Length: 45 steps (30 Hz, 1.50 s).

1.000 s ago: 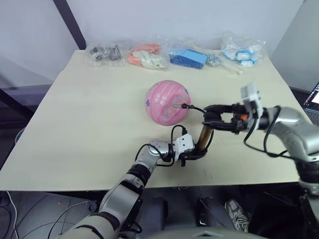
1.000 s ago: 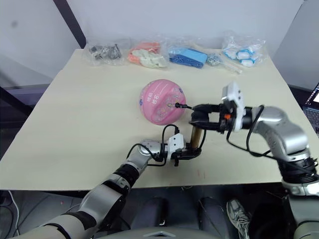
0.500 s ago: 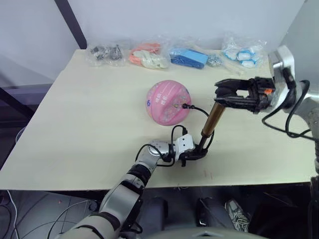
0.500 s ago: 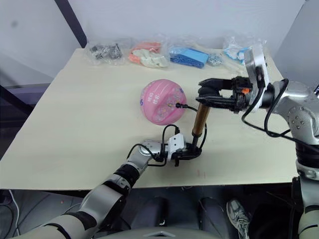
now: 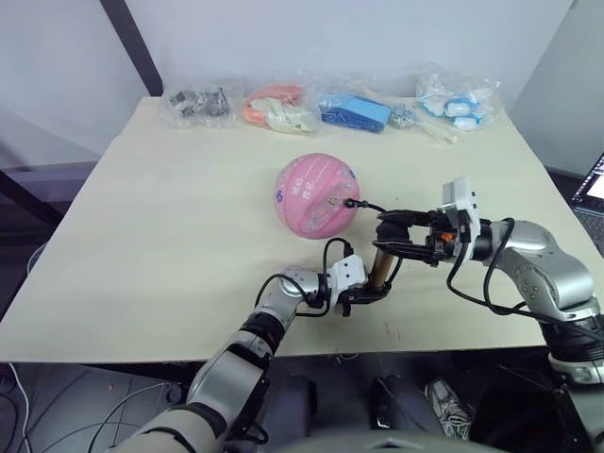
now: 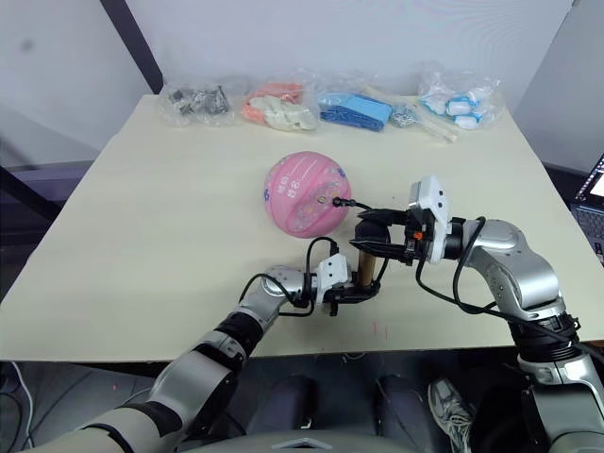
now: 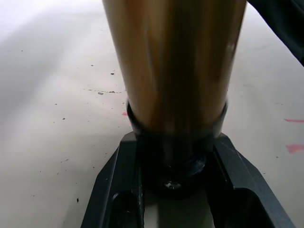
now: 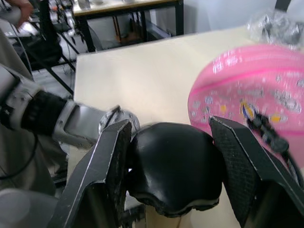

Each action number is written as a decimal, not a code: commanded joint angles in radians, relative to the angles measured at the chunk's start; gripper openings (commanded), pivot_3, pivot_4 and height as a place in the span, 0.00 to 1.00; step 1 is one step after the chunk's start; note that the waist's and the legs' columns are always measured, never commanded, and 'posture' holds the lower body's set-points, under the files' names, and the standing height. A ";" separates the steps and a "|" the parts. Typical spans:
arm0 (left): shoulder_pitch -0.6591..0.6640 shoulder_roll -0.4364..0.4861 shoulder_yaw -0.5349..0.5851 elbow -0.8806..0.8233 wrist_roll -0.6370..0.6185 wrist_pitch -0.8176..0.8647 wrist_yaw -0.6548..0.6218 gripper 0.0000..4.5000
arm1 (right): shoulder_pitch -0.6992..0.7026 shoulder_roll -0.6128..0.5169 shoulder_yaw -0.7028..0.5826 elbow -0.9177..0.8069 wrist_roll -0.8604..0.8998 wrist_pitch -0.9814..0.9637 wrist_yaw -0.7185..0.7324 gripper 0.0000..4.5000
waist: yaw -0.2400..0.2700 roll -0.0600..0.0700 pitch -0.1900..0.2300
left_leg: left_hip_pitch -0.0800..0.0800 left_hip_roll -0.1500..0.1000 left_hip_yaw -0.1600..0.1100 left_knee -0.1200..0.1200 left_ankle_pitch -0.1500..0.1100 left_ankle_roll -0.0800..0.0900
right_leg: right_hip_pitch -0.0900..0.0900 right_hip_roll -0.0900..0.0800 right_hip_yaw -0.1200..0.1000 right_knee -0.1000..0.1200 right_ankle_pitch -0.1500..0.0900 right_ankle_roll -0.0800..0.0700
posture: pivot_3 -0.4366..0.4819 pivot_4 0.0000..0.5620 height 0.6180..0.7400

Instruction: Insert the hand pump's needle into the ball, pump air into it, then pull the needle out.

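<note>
The pink ball (image 5: 316, 194) rests mid-table with the needle's black fitting (image 5: 349, 200) stuck in its valve on the right side; the pin itself is hidden inside. A thin black hose (image 5: 370, 207) runs from it to the hand pump (image 5: 382, 265), which stands upright and pushed in, only a short stretch of gold barrel showing. My left gripper (image 5: 366, 292) is shut on the pump's black base cap (image 7: 173, 164), fingers (image 7: 110, 197) on either side. My right gripper (image 5: 389, 232) is shut on the black handle (image 8: 173, 167) directly above, just right of the ball (image 8: 256, 99).
Several clear plastic bags of small items line the table's far edge: dark parts (image 5: 198, 99), orange pieces (image 5: 278, 106), blue pieces (image 5: 357, 109), white and blue pieces (image 5: 458, 98). A laptop corner (image 5: 591, 185) shows at the right. The table's front edge (image 5: 396, 342) lies close in front of the pump.
My right gripper raised the handle, drawing the gold barrel out long, then pushed it back down low. The left gripper, the pump's base and the ball stayed put.
</note>
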 commanded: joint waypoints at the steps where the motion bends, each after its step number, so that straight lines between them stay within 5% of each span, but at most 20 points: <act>1: 0.056 0.030 -0.016 0.080 0.046 0.058 0.007 0.25 | -0.012 -0.037 -0.016 0.000 0.014 0.039 0.038 0.46 | 0.000 0.000 0.000 | 0.000 0.000 0.000 0.000 0.000 0.000 | 0.000 0.000 0.000 0.000 0.000 0.000 | 0.48 0.27 1.00; 10: 0.058 0.026 -0.015 0.081 0.045 0.062 -0.001 0.25 | -0.256 -0.154 -0.203 -0.032 0.218 0.247 0.033 0.46 | 0.003 0.006 0.007 | -0.004 -0.002 0.001 0.001 0.000 0.000 | -0.003 -0.002 0.001 0.000 0.002 -0.004 | 0.48 0.27 1.00; 20: 0.053 0.029 -0.020 0.085 0.051 0.054 -0.003 0.25 | -0.334 -0.188 -0.249 -0.009 0.270 0.304 -0.001 0.46 | 0.003 0.005 0.007 | -0.004 -0.001 0.001 0.000 0.000 0.000 | -0.003 -0.001 0.001 0.000 0.001 -0.001 | 0.48 0.27 1.00; 35: 0.046 0.034 -0.022 0.084 0.049 0.066 -0.013 0.25 | -0.030 -0.036 0.011 -0.001 0.022 0.078 -0.018 0.46 | 0.001 0.002 0.003 | -0.002 0.000 0.000 0.001 0.000 0.000 | -0.002 0.000 0.001 0.000 0.002 0.003 | 0.48 0.27 1.00; 45: 0.045 0.034 -0.017 0.081 0.044 0.070 -0.015 0.25 | 0.041 0.011 0.068 0.034 -0.061 -0.001 -0.011 0.46 | -0.001 0.001 0.000 | -0.001 0.000 0.000 0.000 0.000 0.000 | -0.002 0.001 0.001 0.000 0.002 0.002 | 0.48 0.27 1.00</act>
